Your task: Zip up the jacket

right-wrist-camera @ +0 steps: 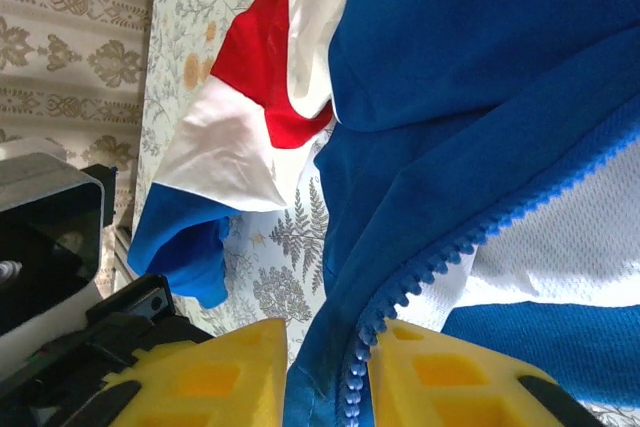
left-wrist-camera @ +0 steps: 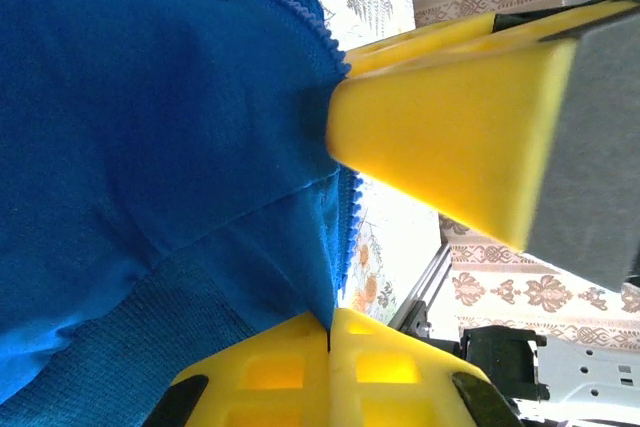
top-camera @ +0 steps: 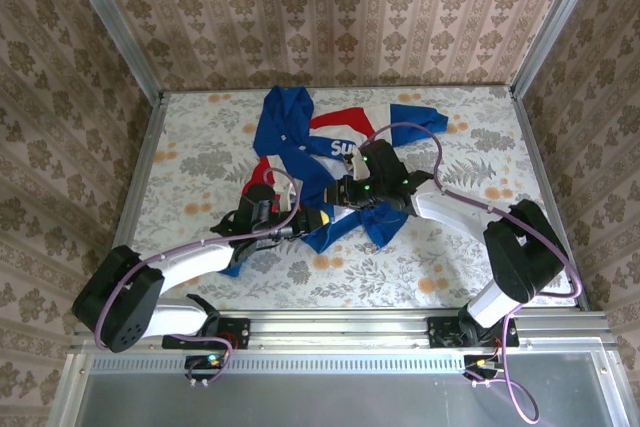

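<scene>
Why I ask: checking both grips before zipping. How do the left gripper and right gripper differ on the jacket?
The left gripper has its fingers pressed together; the right gripper has them apart. The left gripper pinches the jacket edge beside the ribbed hem; the right gripper has the zipper teeth between its fingers. Both have yellow fingers and sit at the jacket's open front.

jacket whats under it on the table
The floral table top shows all around the jacket, and the right wrist view shows it between the sleeve and the front panel. Anything under the crumpled middle is covered by fabric.
</scene>
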You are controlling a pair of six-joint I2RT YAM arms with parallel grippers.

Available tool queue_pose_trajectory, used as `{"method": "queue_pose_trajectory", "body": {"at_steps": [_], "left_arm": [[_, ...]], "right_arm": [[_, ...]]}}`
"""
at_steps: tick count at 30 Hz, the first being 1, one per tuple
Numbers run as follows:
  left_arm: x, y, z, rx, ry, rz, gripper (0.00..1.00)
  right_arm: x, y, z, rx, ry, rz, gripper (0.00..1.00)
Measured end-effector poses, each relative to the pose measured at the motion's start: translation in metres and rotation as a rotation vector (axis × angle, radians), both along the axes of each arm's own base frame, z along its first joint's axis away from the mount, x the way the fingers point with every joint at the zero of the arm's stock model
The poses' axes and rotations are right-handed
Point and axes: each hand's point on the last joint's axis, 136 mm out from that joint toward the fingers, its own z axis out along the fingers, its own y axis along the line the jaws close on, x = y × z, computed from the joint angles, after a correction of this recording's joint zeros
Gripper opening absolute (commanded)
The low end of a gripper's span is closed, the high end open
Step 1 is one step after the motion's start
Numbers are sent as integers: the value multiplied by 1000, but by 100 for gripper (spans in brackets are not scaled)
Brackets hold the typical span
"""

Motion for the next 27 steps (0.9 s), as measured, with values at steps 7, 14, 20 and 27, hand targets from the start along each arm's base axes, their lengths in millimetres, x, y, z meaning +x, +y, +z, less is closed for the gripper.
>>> {"method": "queue_pose_trajectory", "body": {"at_steps": [7, 14, 20, 27], "left_arm": [[-4, 4, -8, -1, -2, 3, 0], [-1, 7, -8, -6, -9, 15, 0], [1, 9, -13, 14, -9, 24, 0], [-4, 15, -29, 86, 19, 14, 0]], "right_arm": [[-2, -49, 3, -168, -49, -37, 47], [-11, -120, -27, -434, 20, -121, 51], [-40, -138, -65, -538, 145, -91, 40], [-63, -133, -92, -563, 225, -36, 37]]}}
